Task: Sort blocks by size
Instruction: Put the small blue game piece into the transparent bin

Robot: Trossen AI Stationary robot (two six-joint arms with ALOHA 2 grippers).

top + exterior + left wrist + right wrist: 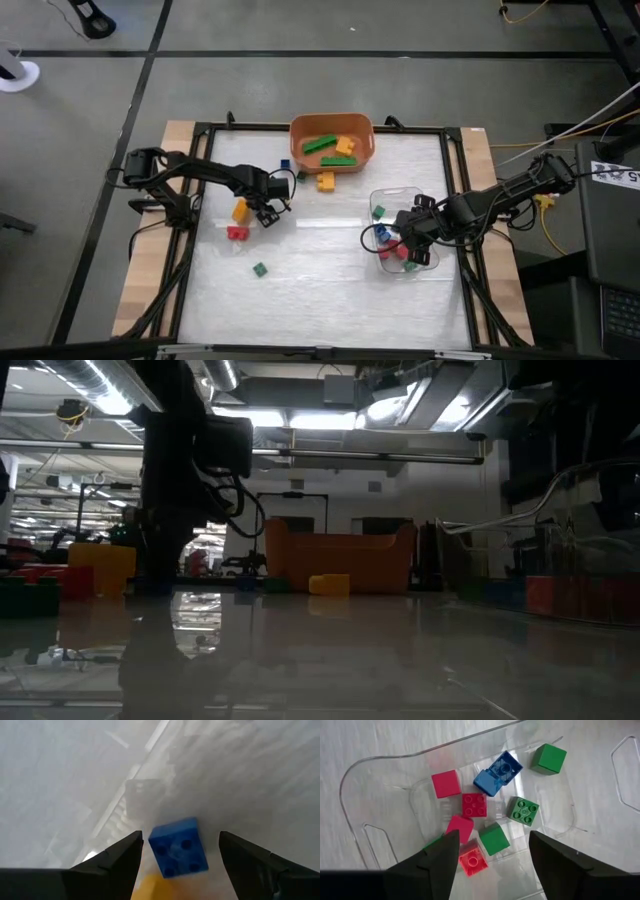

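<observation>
While the left gripper (271,213) hangs left of centre in the high view, its fingers (117,862) stand apart with a blue cube (178,848) lying on the table (330,280) between them, touched by neither. Just left of that gripper lie a yellow brick (240,209) and a red brick (237,233), and a green cube (260,269) sits alone lower down. At upper centre the orange bin (331,127) holds green bricks (320,144) and a yellow brick, with another yellow brick (326,181) just below the bin on the table. At right of centre the right gripper (410,243) hovers over the clear tray (381,197), its fingers (427,865) spread wide and holding nothing. Inside the tray, the right wrist view shows small cubes lying loose: red cubes (474,805) in the middle, two blue cubes together above them, and green cubes (523,811) to the right, one (549,758) at upper right.
</observation>
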